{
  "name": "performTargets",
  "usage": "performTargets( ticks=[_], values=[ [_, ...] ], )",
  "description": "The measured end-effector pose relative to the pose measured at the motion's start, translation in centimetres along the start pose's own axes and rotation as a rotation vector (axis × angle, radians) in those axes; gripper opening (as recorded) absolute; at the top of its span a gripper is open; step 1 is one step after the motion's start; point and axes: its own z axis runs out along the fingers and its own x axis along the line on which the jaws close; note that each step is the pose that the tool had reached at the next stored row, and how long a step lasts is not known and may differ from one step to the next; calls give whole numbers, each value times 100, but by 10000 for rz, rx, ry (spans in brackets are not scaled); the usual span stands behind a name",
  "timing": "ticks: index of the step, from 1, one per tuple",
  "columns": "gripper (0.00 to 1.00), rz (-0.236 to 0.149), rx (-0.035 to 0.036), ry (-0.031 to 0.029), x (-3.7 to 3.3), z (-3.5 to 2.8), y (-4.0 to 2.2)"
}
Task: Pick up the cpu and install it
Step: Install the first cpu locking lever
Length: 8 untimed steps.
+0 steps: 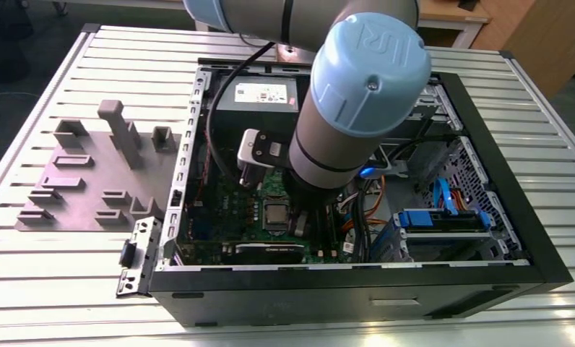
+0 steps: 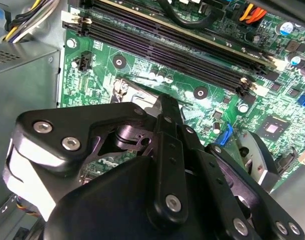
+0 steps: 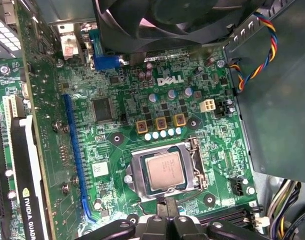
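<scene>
A: Found the cpu (image 3: 164,171) lying flat inside the socket frame (image 3: 136,176) on the motherboard (image 3: 117,140), not held by anything. Saw it in the exterior view too, a grey square below the arm (image 1: 355,108) within the open computer case (image 1: 547,271).

B: And the gripper (image 3: 162,207)?

A: Hung just beside the socket's edge, near the chip. Fingers together; could not tell whether touching the frame.

B: Dangers from there?

A: Judged a few. Pressing down off-centre could tilt the chip and bend the contacts beneath. Drifting sideways could catch the retention lever (image 3: 196,160) or knock the small capacitors (image 3: 162,134) just beside the socket. Swinging the arm wide could snag the coloured fan wires (image 3: 257,55) or the cables packed along the case wall.

B: Anything hidden?

A: Plenty. Socket contacts covered by the chip, so seating could only be guessed. Could not make out whether the frame was latched. In the second wrist view, most of the socket blocked by the gripper's own body, with the memory slots (image 2: 182,50) and power supply (image 2: 22,95) beyond. Fan (image 3: 167,20) cut off at the picture's edge, likewise the graphics card (image 3: 27,165).
</scene>
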Motion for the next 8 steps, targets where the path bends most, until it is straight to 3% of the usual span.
performTargets(
  ticks=[8],
  values=[
    [10,0,1,2,31,15,-8]
  ],
)
